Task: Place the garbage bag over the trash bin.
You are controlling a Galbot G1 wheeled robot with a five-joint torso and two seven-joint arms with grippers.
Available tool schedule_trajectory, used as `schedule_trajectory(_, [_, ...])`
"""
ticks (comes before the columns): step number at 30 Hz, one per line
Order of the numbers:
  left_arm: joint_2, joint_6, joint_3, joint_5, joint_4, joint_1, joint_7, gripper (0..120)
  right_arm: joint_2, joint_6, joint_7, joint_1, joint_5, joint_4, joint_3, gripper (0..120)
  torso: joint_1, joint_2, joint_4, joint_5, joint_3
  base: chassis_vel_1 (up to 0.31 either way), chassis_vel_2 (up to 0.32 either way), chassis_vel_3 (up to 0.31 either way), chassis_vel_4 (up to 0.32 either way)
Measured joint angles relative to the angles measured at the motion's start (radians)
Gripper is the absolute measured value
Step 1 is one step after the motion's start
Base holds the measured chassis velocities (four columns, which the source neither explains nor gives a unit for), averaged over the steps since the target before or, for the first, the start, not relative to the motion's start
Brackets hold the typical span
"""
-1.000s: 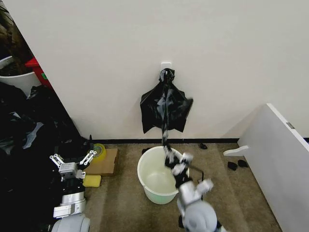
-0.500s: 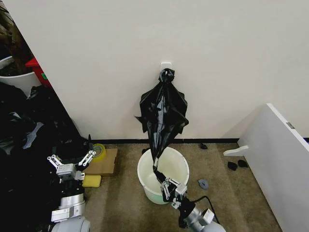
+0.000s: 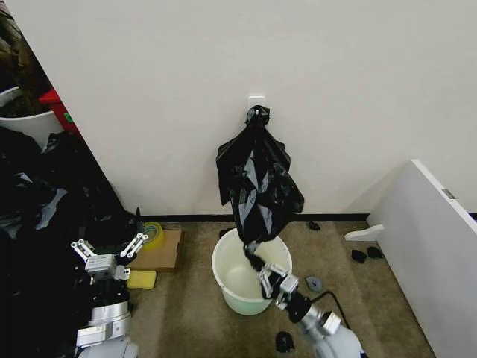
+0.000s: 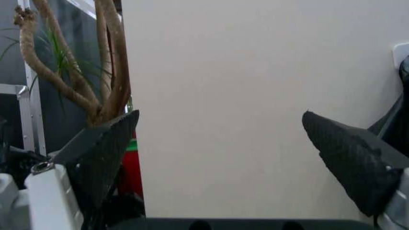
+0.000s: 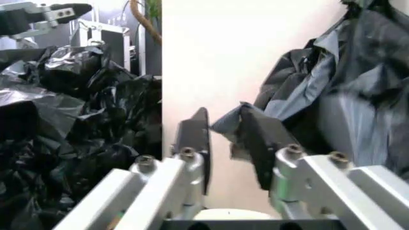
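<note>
Carpeted corner, cream wall [image 3: 358,89]: your left gripper [image 3: 106,252] idles wide open.
The garbage bag [image 3: 257,186] hangs from the wall above the trash bin [image 3: 227,283]; your right gripper [image 3: 274,281] opens at its bottom corner. Tug hard and it may tear.

Plain cream wall [image 3: 335,89], dark baseboard [image 3: 328,217], tan carpet [image 3: 373,298]. White panel [image 3: 428,246] right; cardboard [image 3: 160,252] left.

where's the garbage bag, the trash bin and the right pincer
garbage bag [image 3: 257,186], head view, on the middle of the black plastic hanging from the wall hook
trash bin [image 3: 225,277], head view, on the cream rim under the bag
right pincer [image 3: 262,270], head view, between its fingertips at the bag's lower tip, over the bin
</note>
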State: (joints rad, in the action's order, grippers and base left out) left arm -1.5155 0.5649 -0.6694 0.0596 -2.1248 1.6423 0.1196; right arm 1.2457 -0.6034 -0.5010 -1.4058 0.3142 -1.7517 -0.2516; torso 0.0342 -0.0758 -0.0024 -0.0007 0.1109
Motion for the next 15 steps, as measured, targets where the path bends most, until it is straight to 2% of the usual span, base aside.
schedule_trajectory(3, [0.000, 0.002, 0.000, 0.002, 0.000, 0.002, 0.000, 100, 0.003, -0.008, -0.001, -0.004, -0.018, 0.010, -0.007, 36, 0.000, 0.000, 0.0000, 0.0000, 0.000, 0.000, 0.000, 0.000, 0.000])
schedule_trajectory(4, [0.000, 0.002, 0.000, 0.002, 0.000, 0.002, 0.000, 100, 0.003, -0.008, -0.001, -0.004, -0.018, 0.010, -0.007, 36, 0.000, 0.000, 0.0000, 0.0000, 0.000, 0.000, 0.000, 0.000, 0.000])
schedule_trajectory(7, [0.002, 0.004, 0.000, 0.003, 0.002, 0.004, 0.000, 100, 0.014, -0.036, -0.001, -0.013, -0.119, 0.039, -0.024, 49, 0.000, 0.000, 0.0000, 0.0002, 0.000, 0.000, 0.000, 0.000, 0.000])
schedule_trajectory(8, [0.002, 0.004, 0.000, 0.003, 0.002, 0.004, 0.000, 100, 0.014, -0.036, -0.001, -0.013, -0.119, 0.039, -0.024, 49, 0.000, 0.000, 0.0000, 0.0002, 0.000, 0.000, 0.000, 0.000, 0.000])
schedule_trajectory(9, [0.006, 0.004, -0.001, 0.003, 0.004, 0.004, 0.000, 100, 0.019, -0.050, 0.036, -0.015, -0.243, 0.054, -0.043, 55, 0.000, 0.000, -0.0001, 0.0001, 0.000, 0.000, 0.000, 0.000, 0.000])
schedule_trajectory(11, [0.012, 0.005, -0.004, 0.001, 0.005, 0.002, 0.001, 100, 0.016, -0.053, 0.118, -0.016, -0.388, 0.068, -0.059, 66, 0.000, 0.000, 0.0000, 0.0001, 0.000, 0.000, 0.000, 0.000, 0.000])
schedule_trajectory(12, [0.012, 0.005, -0.004, 0.001, 0.005, 0.002, 0.001, 100, 0.016, -0.053, 0.118, -0.016, -0.388, 0.068, -0.059, 66, 0.000, 0.000, 0.0000, 0.0001, 0.000, 0.000, 0.000, 0.000, 0.000])
schedule_trajectory(14, [0.018, 0.005, -0.005, -0.005, 0.007, -0.003, 0.001, 100, 0.003, -0.027, 0.207, -0.022, -0.459, 0.076, -0.060, 76, 0.000, 0.000, 0.0000, 0.0001, 0.000, 0.000, 0.000, 0.000, 0.000])
schedule_trajectory(15, [0.018, 0.005, -0.005, -0.005, 0.007, -0.003, 0.001, 100, 0.003, -0.027, 0.207, -0.022, -0.459, 0.076, -0.060, 76, 0.000, 0.000, 0.0000, 0.0001, 0.000, 0.000, 0.000, 0.000, 0.000])
